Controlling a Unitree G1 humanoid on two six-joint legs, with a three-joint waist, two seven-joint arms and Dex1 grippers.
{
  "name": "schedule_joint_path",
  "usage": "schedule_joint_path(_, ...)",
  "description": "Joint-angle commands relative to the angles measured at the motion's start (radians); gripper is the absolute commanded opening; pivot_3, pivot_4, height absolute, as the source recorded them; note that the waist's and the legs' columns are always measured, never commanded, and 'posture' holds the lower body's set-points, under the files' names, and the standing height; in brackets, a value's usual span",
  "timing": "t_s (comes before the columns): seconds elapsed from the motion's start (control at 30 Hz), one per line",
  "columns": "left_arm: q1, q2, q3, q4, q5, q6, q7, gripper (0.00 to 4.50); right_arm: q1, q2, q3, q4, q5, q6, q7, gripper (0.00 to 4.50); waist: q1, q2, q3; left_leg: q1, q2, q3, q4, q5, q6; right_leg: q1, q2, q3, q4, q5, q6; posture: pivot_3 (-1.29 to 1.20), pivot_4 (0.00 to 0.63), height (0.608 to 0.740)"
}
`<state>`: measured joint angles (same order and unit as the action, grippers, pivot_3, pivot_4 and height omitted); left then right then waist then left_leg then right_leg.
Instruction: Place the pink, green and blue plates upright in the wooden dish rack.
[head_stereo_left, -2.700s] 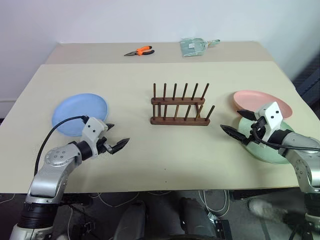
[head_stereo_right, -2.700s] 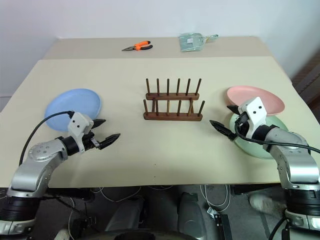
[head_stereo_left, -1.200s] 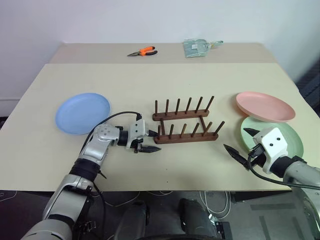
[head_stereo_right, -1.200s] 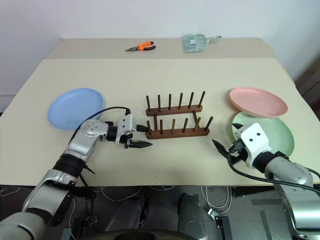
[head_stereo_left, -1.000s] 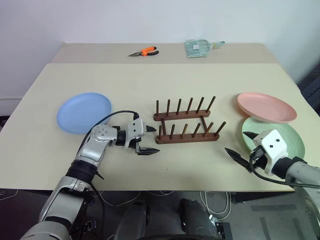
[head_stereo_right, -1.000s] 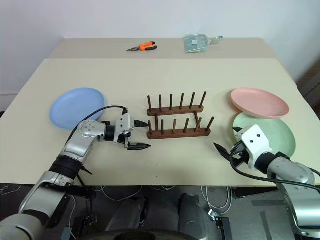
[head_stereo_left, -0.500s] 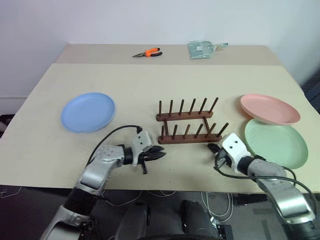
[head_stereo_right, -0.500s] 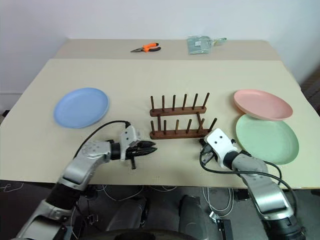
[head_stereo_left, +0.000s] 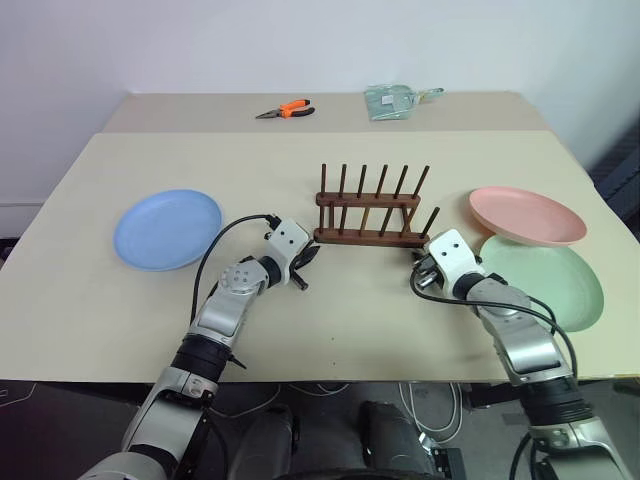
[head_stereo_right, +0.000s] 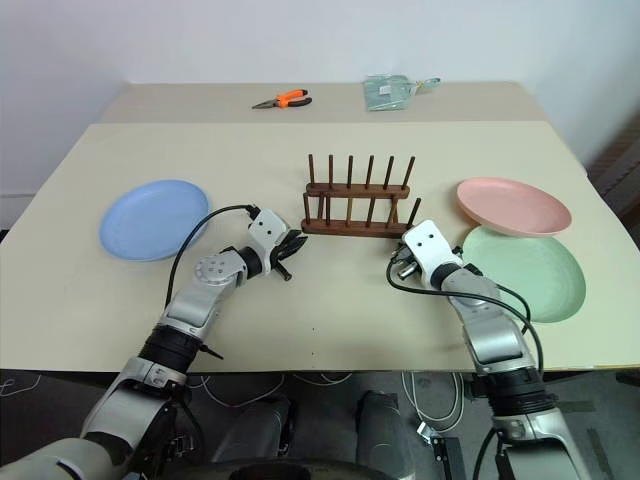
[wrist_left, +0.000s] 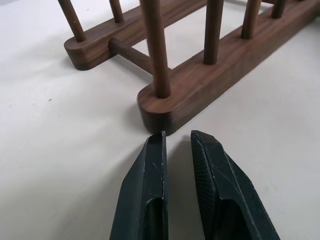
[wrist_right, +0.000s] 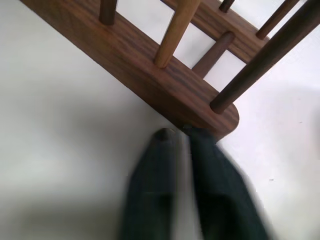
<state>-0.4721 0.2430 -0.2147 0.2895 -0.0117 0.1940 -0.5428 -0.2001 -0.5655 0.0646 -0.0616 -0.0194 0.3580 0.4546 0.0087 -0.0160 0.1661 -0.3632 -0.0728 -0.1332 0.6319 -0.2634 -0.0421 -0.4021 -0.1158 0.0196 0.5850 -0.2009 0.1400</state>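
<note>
Now both arms reach forward over the table (head_stereo_left: 300, 330) with the elbows low, and each claw points at one end of the wooden rack (head_stereo_left: 371, 212).

From the left arm, bent at the elbow, the left claw (head_stereo_left: 308, 258) reaches forward and to the right. Its tips are just in front of the left end of the rack's near rail, very near but with a thin gap. The two fingers (wrist_left: 145, 185) are nearly together, only a narrow slit between them, and they hold nothing.

Coming in from the right side, the right claw (head_stereo_right: 397, 262) points forward and a little down. Its tips are at the right end of the same rail and seem to touch the rounded corner. Its fingers (wrist_right: 150, 190) are close together with a small gap, also holding nothing.

All three plates lie flat on the table and the rack has none between its pegs. Well to the left of the left claw is the blue plate (head_stereo_left: 167, 229). The green plate (head_stereo_left: 550, 285) is near the right claw, on its right side. Behind the green one, the pink plate (head_stereo_left: 526, 214) overlaps its far edge.
</note>
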Motion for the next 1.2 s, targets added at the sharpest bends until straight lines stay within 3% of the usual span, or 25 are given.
schedule_joint_path(0.03, 0.068, 0.045, -0.001, -0.099, -0.035, 0.021, -0.085, 0.74, 0.041, -0.101, -0.088, -0.163, 0.027, -0.031, 0.083, 2.69, -0.004, 0.001, 0.001, 0.000, 0.000, 0.000, -0.001, 0.000, 0.000, -0.001, 0.000, 0.000, 0.000, 0.000, 0.000, 0.00, 0.150, 0.740)
schedule_joint_path(0.07, 0.087, 0.054, 0.000, -0.148, -0.063, 0.031, -0.120, 0.74, 0.049, -0.149, -0.116, -0.189, 0.012, -0.035, 0.095, 3.33, -0.005, 0.001, 0.001, -0.002, 0.000, 0.000, -0.001, 0.000, 0.000, -0.002, 0.000, 0.001, 0.000, -0.001, 0.001, 0.00, 0.150, 0.740)
schedule_joint_path(0.17, 0.124, 0.075, -0.005, -0.265, -0.126, 0.067, -0.198, 0.74, 0.057, -0.265, -0.178, -0.196, -0.034, -0.052, 0.114, 4.46, -0.004, 0.004, 0.002, -0.006, 0.000, 0.001, 0.000, 0.000, 0.000, -0.006, -0.001, 0.001, -0.001, -0.001, 0.001, 0.00, 0.150, 0.740)
schedule_joint_path(0.33, 0.133, 0.070, -0.030, -0.415, -0.214, 0.153, -0.290, 0.74, 0.025, -0.450, -0.121, 0.059, -0.239, -0.205, 0.052, 4.46, 0.005, 0.002, 0.003, -0.009, 0.000, 0.001, 0.002, 0.000, 0.000, -0.007, -0.001, 0.000, -0.001, -0.002, -0.003, 0.00, 0.150, 0.740)
schedule_joint_path(0.47, 0.132, 0.068, -0.038, -0.473, -0.256, 0.202, -0.314, 0.74, -0.071, -0.432, -0.059, 0.255, -0.321, -0.247, -0.021, 4.46, -0.003, 0.003, 0.003, -0.009, 0.000, 0.002, 0.001, 0.000, 0.000, -0.006, -0.001, 0.001, -0.003, -0.002, -0.004, 0.00, 0.150, 0.740)
schedule_joint_path(0.57, 0.146, 0.077, -0.042, -0.504, -0.265, 0.216, -0.315, 0.74, -0.117, -0.424, -0.008, 0.357, -0.370, -0.286, -0.047, 3.65, -0.010, 0.004, 0.003, -0.008, 0.000, 0.003, 0.000, 0.000, 0.000, -0.007, -0.001, 0.001, -0.002, 0.000, -0.007, 0.00, 0.150, 0.740)
schedule_joint_path(0.8, 0.186, 0.120, -0.041, -0.534, -0.254, 0.218, -0.304, 0.74, -0.096, -0.433, -0.050, 0.243, -0.350, -0.305, -0.027, 0.13, -0.020, 0.004, 0.003, -0.009, 0.000, 0.003, 0.000, 0.000, 0.000, -0.007, -0.001, 0.001, -0.002, 0.000, -0.007, 0.00, 0.150, 0.740)
schedule_joint_path(0.93, 0.191, 0.133, -0.036, -0.533, -0.258, 0.213, -0.304, 0.74, -0.057, -0.437, -0.148, 0.079, -0.282, -0.287, 0.011, 0.05, -0.019, 0.004, 0.004, -0.009, 0.000, 0.002, 0.000, 0.000, 0.000, -0.007, -0.001, 0.001, -0.002, 0.000, -0.006, 0.00, 0.150, 0.740)
schedule_joint_path(1.0, 0.184, 0.135, -0.030, -0.516, -0.255, 0.206, -0.300, 0.74, -0.073, -0.362, -0.227, -0.033, -0.136, -0.219, 0.044, 0.05, -0.019, 0.003, 0.004, -0.009, 0.000, 0.002, 0.001, 0.000, 0.000, -0.007, -0.001, 0.002, -0.002, 0.000, -0.006, 0.00, 0.150, 0.740)
schedule_joint_path(1.1, 0.175, 0.135, -0.027, -0.496, -0.255, 0.196, -0.302, 0.74, -0.180, -0.115, -0.390, -0.247, 0.317, 0.109, 0.018, 0.05, -0.026, 0.002, 0.005, -0.008, 0.002, 0.001, 0.000, 0.000, 0.000, -0.007, 0.001, 0.001, -0.002, 0.001, -0.006, 0.00, 0.150, 0.740)
schedule_joint_path(1.2, 0.169, 0.138, -0.030, -0.484, -0.253, 0.185, -0.311, 0.74, -0.272, 0.072, -0.482, -0.402, 0.714, 0.354, -0.105, 0.05, -0.020, 0.003, 0.006, -0.008, 0.002, -0.002, 0.000, 0.000, 0.000, -0.007, 0.001, 0.001, -0.001, 0.001, -0.007, 0.00, 0.150, 0.740)
